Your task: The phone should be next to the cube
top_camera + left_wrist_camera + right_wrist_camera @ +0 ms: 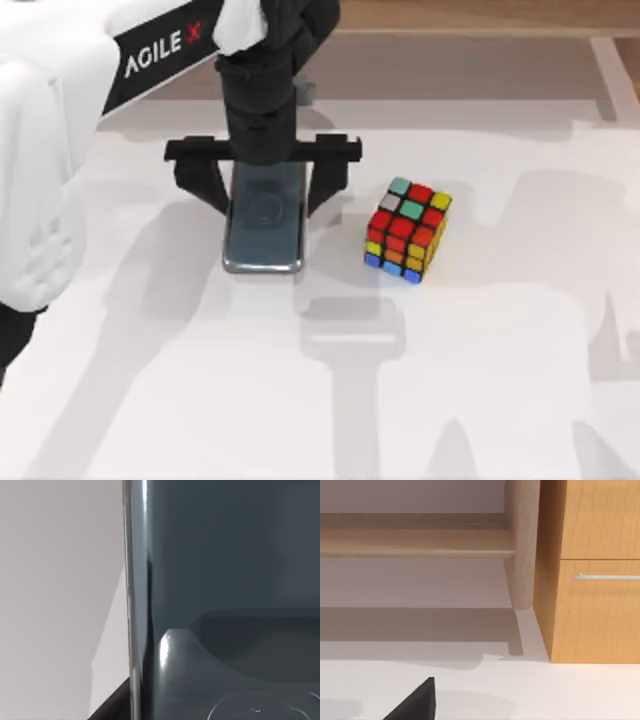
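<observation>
Hovering over the upper centre of the top view, left pincer (265, 195) spread wide, one dark finger (205, 185) left of the phone (264, 230) and the other right of it, both against the silvery edges, so the phone held. Lying flat on the white worktop (480, 380), phone long axis running up and down the frame, upper part hidden beneath the black wrist, lower rounded end showing free. Standing to the right of the phone, near but apart with a strip of bare worktop between, cube (406, 230) turned a little askew, red, teal, grey and yellow stickers on top, orange, blue and yellow on the lower faces. Nothing lying in that gap save the right finger's tip and a grey shadow. Crossing the upper left corner, white AgileX arm casing (60, 110) with its black lettered band.

Seen close in the left wrist view, glossy grey-blue phone face (225, 555) with its bright edge, pale worktop (55, 580) beside it.

Shown in the right wrist view, a wooden cabinet (595, 605) with a metal drawer handle (607, 576), a pale wooden leg (522, 545), and a black finger tip (415, 702) at the lower edge; right pincer's opening impossible to tell.
</observation>
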`<state>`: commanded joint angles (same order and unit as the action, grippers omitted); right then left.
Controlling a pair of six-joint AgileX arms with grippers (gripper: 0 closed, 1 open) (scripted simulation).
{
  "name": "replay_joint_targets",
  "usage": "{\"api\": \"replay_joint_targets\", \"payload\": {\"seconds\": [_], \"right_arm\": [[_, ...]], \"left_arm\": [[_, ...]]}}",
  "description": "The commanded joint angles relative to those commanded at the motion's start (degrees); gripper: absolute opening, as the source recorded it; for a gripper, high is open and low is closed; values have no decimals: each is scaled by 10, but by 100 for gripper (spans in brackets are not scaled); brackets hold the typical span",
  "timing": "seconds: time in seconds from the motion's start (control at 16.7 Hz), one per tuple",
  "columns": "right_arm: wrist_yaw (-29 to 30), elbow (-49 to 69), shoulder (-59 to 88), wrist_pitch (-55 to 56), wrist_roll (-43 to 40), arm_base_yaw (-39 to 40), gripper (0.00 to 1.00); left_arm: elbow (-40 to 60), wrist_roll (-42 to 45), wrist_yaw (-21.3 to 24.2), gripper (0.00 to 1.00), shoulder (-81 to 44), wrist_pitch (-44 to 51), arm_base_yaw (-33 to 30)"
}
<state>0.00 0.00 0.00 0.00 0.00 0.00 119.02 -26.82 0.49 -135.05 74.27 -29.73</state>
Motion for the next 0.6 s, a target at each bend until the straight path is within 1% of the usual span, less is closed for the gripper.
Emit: {"api": "replay_joint_targets", "payload": {"seconds": [0.6], "right_arm": [[0, 0, 0, 0, 0, 0, 100]], "left_arm": [[-21, 25, 18, 0, 37, 21, -27]]}}
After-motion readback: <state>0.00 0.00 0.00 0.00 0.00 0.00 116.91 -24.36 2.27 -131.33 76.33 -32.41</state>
